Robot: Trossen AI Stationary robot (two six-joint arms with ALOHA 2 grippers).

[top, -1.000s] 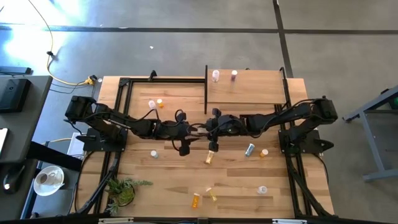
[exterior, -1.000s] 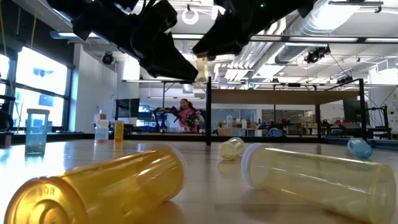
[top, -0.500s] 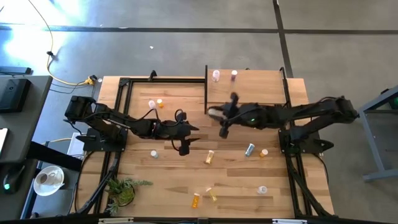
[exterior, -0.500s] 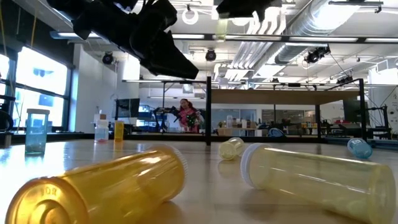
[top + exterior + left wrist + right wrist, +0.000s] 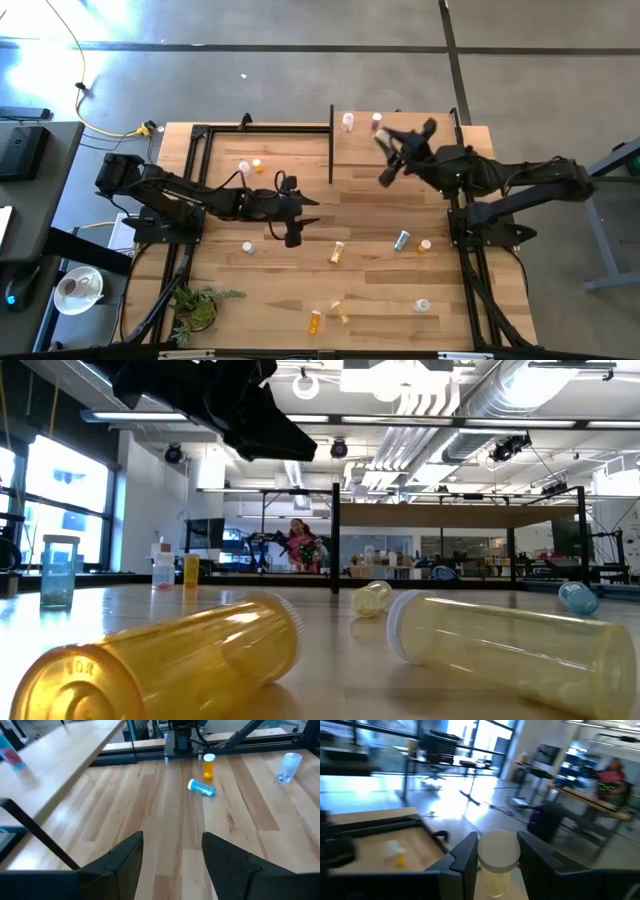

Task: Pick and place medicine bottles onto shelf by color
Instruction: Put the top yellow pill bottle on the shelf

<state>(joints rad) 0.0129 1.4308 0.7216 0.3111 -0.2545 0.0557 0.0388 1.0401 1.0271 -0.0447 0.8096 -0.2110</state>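
Holding a pale yellow bottle (image 5: pixel 496 862) between its fingers, the right gripper (image 5: pixel 383 139) was over the shelf (image 5: pixel 420 150), beside two bottles standing there. The left gripper (image 5: pixel 170 862) hung with jaws apart and empty above the table (image 5: pixel 290 260), where other bottles lay scattered.

A grey concrete floor (image 5: pixel 300 25) surrounds the work area, crossed by a yellow cable (image 5: pixel 85 100). Tall windows (image 5: pixel 50 490) brighten the room's one side; white ducts (image 5: pixel 430 400) run along the ceiling above distant desks (image 5: pixel 480 572).
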